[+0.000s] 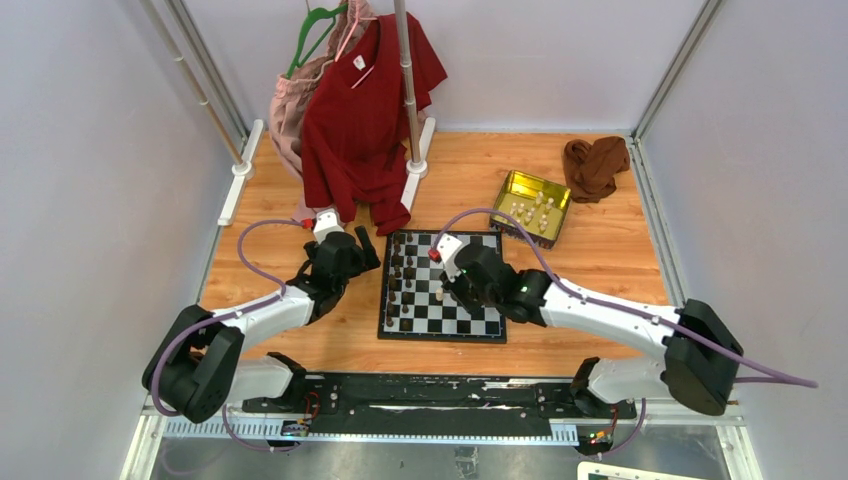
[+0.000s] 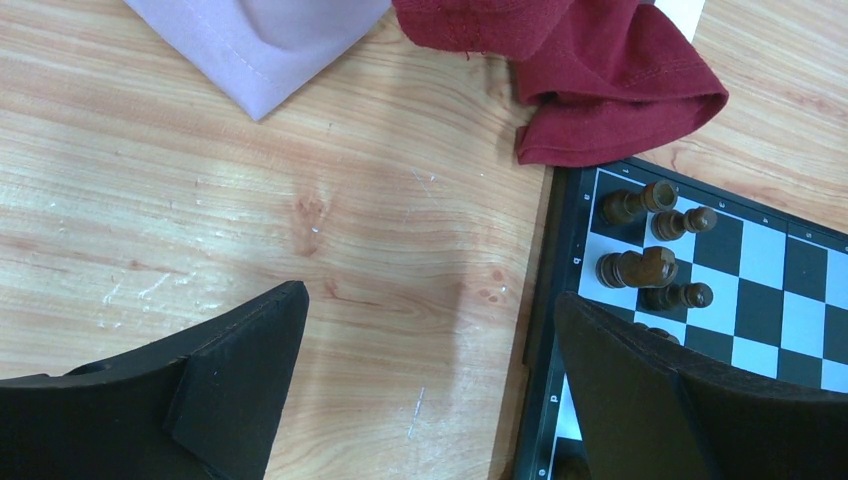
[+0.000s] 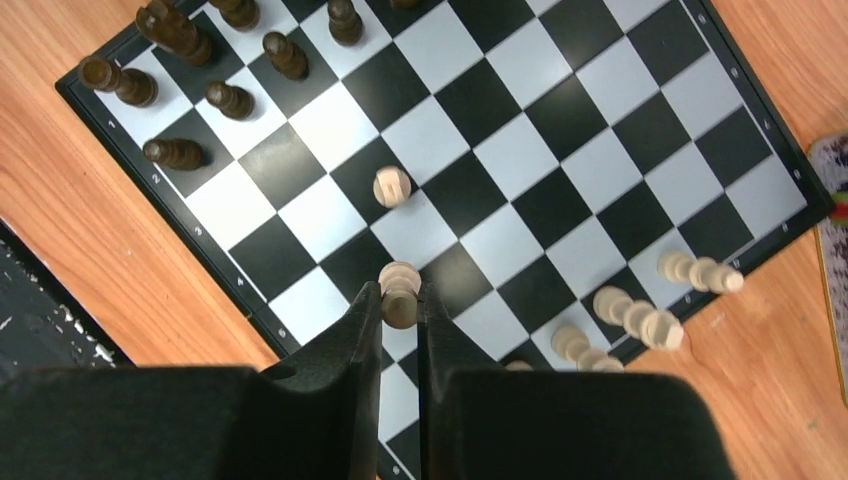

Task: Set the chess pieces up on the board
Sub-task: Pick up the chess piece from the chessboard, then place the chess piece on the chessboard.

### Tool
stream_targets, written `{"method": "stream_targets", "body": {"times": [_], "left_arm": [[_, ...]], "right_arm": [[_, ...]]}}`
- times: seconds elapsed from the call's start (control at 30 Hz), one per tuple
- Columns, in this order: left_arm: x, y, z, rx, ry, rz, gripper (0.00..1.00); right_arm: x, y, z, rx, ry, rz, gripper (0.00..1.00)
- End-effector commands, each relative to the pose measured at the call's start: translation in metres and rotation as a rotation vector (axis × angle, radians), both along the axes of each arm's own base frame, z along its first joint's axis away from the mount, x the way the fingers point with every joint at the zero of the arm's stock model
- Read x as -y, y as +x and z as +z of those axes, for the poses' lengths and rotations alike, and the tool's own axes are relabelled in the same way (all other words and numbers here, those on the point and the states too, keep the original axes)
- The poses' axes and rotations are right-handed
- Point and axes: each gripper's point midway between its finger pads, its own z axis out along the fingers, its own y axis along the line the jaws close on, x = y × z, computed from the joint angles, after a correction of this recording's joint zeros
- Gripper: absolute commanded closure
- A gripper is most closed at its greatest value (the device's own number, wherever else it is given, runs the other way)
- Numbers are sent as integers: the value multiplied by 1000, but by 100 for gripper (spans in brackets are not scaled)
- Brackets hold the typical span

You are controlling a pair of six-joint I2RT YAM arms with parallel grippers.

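Observation:
The black and white board [image 1: 443, 288] lies mid-table. Several dark pieces [image 1: 399, 268] stand along its left side and show in the left wrist view [image 2: 640, 268]. Cream pieces [image 3: 640, 318] stand along the lower right edge in the right wrist view, and one cream pawn [image 3: 391, 186] stands alone mid-board. My right gripper [image 3: 399, 300] is shut on a cream piece [image 3: 400, 285] just above the board [image 3: 560, 120]. My left gripper [image 2: 430, 330] is open and empty over bare wood beside the board's left edge [image 2: 548, 300].
A gold tin [image 1: 532, 206] holding several cream pieces sits behind the board to the right. A brown cloth [image 1: 594, 165] lies beyond it. A red shirt [image 1: 366, 110] hangs on a stand [image 1: 408, 90], its hem [image 2: 600, 70] touching the board's corner.

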Motion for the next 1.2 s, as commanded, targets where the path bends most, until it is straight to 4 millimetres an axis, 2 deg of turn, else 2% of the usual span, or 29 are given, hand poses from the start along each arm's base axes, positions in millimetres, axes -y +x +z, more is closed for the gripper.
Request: {"method": "stream_targets", "body": {"times": [0.0, 0.23, 0.4, 0.63, 1.17], "left_arm": [[-4, 4, 1, 21, 2, 18, 0], [-2, 4, -1, 14, -6, 15, 0], [-2, 3, -1, 13, -7, 13, 0], [-2, 4, -1, 15, -8, 15, 0], [-1, 4, -1, 12, -11, 12, 0]], "right_arm": [[31, -18, -9, -31, -37, -85, 100], [67, -33, -19, -65, -48, -205, 100], [83, -39, -26, -78, -55, -267, 100], [93, -45, -34, -112, -60, -318, 100], [99, -56, -50, -165, -70, -346, 100]]}}
